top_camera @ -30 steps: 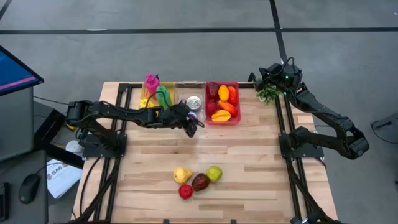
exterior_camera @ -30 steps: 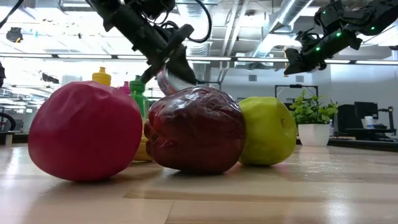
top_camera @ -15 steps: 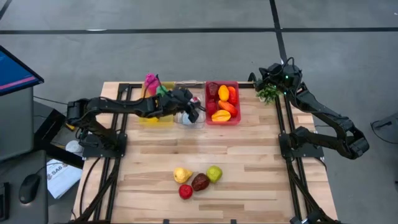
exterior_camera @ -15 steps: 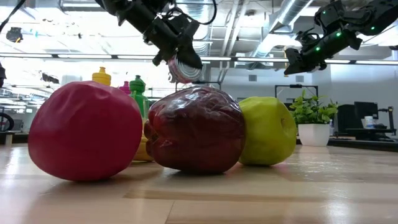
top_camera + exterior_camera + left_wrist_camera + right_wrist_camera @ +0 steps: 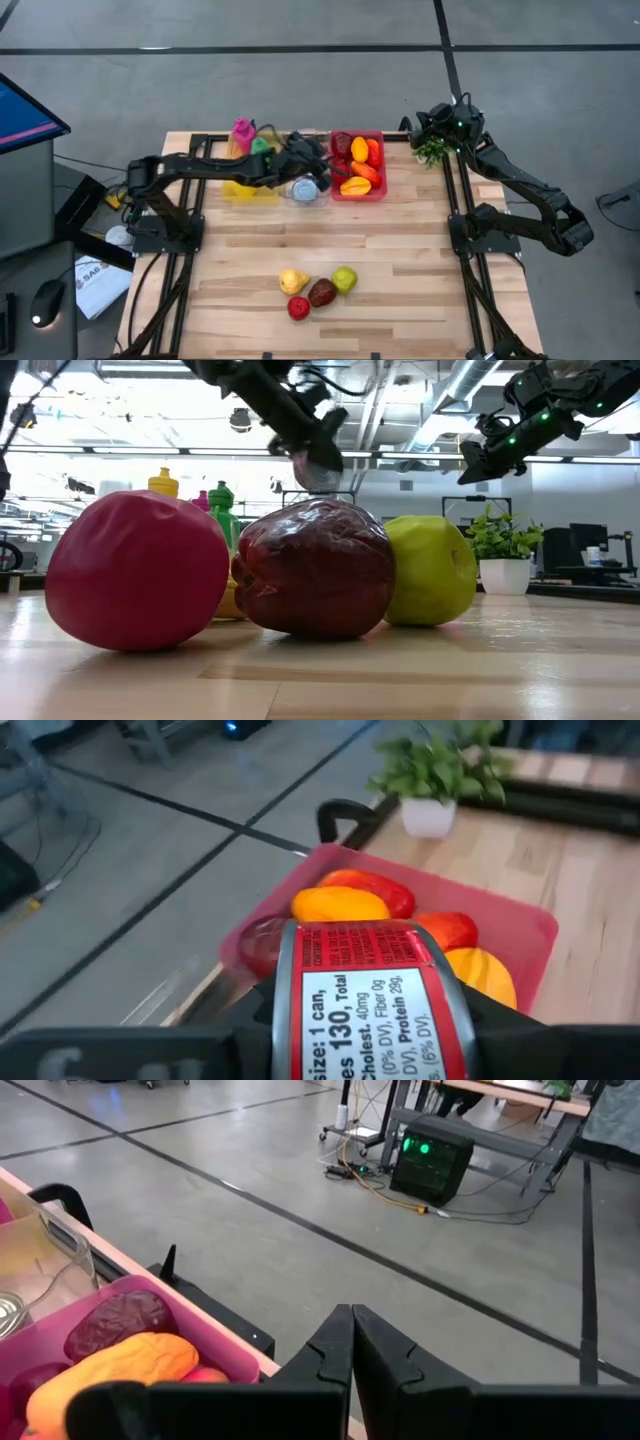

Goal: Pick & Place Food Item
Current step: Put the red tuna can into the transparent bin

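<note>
My left gripper (image 5: 308,180) is shut on a can (image 5: 365,1005) with a red and white label, held in the air over the bins at the table's far side. The can's silver end (image 5: 305,189) shows from above, and the can (image 5: 318,466) also appears in the low view. Beyond it stands the red bin (image 5: 530,935) with orange and red fruit. A yellow fruit (image 5: 293,281), a dark red one (image 5: 321,292), a red one (image 5: 298,308) and a green one (image 5: 344,279) lie on the table near its front. My right gripper (image 5: 352,1342) waits shut at the far right. My left gripper pinches the can's labelled curved wall (image 5: 290,1015) between its two fingers, one on each side. The fingers come from the table's left, slanting a little downward. The can is lifted clear of the table and bins, tilted, with one silver end toward the table's near side.
A yellow bin (image 5: 240,188) with bottles and a clear bin (image 5: 322,135) stand left of the red bin (image 5: 383,165). A small potted plant (image 5: 432,150) sits at the far right corner under my right arm. Bare wood lies between the bins and the fruit.
My left gripper has risen and gone toward the table's far edge and the red bin, rolling its wrist as it went. The can has stayed in the hold, lifted higher and turned about with the wrist.
</note>
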Tool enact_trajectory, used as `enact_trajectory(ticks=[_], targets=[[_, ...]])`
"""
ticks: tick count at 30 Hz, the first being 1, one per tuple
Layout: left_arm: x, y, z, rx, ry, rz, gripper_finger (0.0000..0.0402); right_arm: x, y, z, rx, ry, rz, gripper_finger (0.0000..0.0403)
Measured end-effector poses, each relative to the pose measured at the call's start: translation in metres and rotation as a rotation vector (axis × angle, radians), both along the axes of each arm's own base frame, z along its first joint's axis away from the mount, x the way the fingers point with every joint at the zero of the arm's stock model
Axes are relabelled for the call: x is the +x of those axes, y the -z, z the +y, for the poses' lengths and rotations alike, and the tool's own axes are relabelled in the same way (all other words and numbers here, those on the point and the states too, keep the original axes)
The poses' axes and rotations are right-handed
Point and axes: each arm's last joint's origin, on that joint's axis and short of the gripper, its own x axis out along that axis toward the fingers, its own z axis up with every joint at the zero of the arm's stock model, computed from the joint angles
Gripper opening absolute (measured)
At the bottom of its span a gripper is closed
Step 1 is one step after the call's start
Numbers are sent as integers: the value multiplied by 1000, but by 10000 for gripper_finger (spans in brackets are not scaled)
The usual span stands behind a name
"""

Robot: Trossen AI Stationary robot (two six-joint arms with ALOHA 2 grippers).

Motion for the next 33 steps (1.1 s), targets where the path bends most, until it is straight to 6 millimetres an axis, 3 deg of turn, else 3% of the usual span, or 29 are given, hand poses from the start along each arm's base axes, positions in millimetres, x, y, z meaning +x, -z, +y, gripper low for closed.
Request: enact_trajectory(ticks=[5,10,28,33], targets=[[29,15,2,106,22,138,116,0,0,0,-2,-2,8,3],[37,25,7,210,-10,287,110,0,0,0,-1,-2,9,3],[25,37,13,234,-59,486,112,0,1,0,4,-2,12,3],[17,51,17,222,-63,539,122,0,1,0,3,-2,12,3]])
